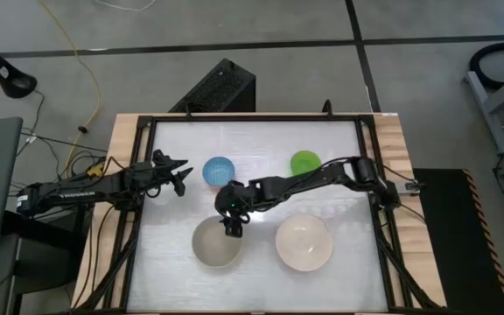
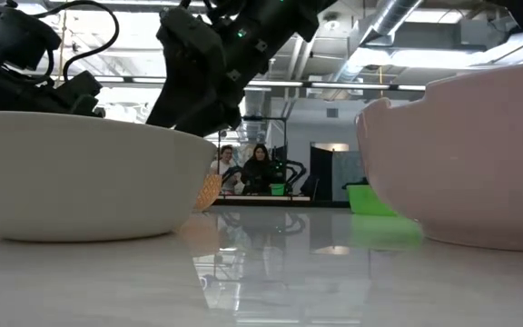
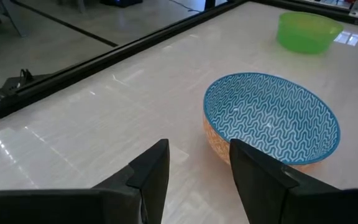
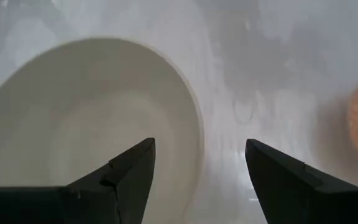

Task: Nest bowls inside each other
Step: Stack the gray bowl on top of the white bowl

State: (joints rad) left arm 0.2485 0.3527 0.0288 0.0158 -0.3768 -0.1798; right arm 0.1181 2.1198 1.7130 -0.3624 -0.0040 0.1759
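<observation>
Four bowls rest on their bases on the white table. The grey-beige bowl (image 1: 216, 243) is near left and the larger cream-white bowl (image 1: 304, 241) near right. The light-blue patterned bowl (image 1: 219, 171) is far left and the green bowl (image 1: 305, 162) far right. My right gripper (image 4: 201, 165) hangs open over the grey-beige bowl's far rim (image 4: 194, 127), one finger above the inside and one outside, touching nothing. My left gripper (image 3: 197, 168) stands open just left of the blue bowl (image 3: 272, 118), apart from it.
A black frame (image 1: 370, 166) borders the table on all sides. Bare table lies between the two rows of bowls and toward the near edge. In the low view, people sit in the room far behind the table (image 2: 252, 173).
</observation>
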